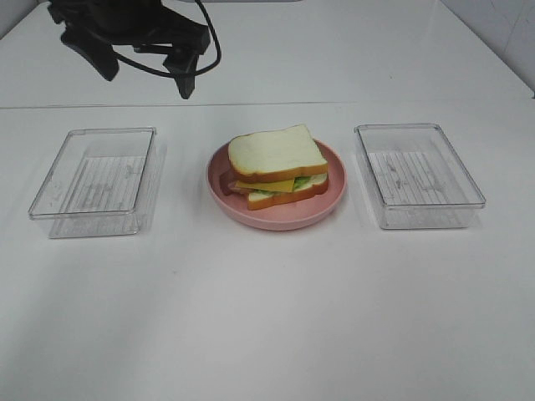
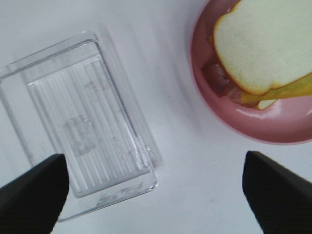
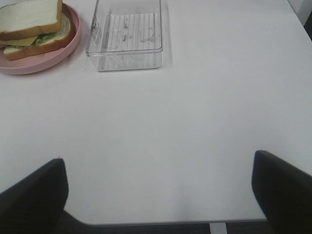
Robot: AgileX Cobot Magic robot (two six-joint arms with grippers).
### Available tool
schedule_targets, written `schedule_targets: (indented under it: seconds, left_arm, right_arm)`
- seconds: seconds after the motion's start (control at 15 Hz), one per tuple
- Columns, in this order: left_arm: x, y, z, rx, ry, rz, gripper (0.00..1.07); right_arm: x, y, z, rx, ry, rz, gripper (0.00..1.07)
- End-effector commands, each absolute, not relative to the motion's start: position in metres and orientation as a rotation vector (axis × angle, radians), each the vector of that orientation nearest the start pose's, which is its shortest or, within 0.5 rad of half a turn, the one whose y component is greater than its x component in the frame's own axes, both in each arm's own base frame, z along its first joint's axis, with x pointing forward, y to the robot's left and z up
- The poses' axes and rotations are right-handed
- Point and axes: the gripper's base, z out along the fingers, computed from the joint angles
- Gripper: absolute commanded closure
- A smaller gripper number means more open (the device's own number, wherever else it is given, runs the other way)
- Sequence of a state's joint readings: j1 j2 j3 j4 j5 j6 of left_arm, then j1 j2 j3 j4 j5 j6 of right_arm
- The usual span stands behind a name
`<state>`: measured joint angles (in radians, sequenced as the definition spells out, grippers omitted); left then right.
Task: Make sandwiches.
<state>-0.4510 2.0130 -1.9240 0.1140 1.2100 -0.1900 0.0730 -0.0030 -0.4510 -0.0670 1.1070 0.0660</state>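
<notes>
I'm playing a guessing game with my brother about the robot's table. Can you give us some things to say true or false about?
1. The sandwich sits on a pink plate. True.
2. There is a clear box on each side of the plate. True: one on the left and one on the right.
3. The clear boxes are full of bread. False: both hold nothing.
4. The left claw is squeezing the sandwich. False: it is open, apart from the sandwich, and holds nothing.
5. Yellow cheese peeks out between the bread slices. True.
6. The right claw is shut tight. False: it is wide open over bare table.
</notes>
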Motion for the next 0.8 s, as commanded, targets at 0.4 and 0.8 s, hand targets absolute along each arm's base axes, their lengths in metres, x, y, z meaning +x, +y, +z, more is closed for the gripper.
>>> schedule_targets:
  seconds: [0.4, 0.8]
  left_arm:
    - [0.299, -0.080, 0.329, 0.206, 2.859, 0.224, 0.17]
    - [0.199, -0.013, 0.323, -0.089, 2.806, 0.165, 0.17]
  right_arm:
    - [-0.006, -0.006, 0.260, -0.006, 2.094, 0.001, 0.09]
    - [-0.006, -0.006, 0.260, -0.006, 2.094, 0.001, 0.09]
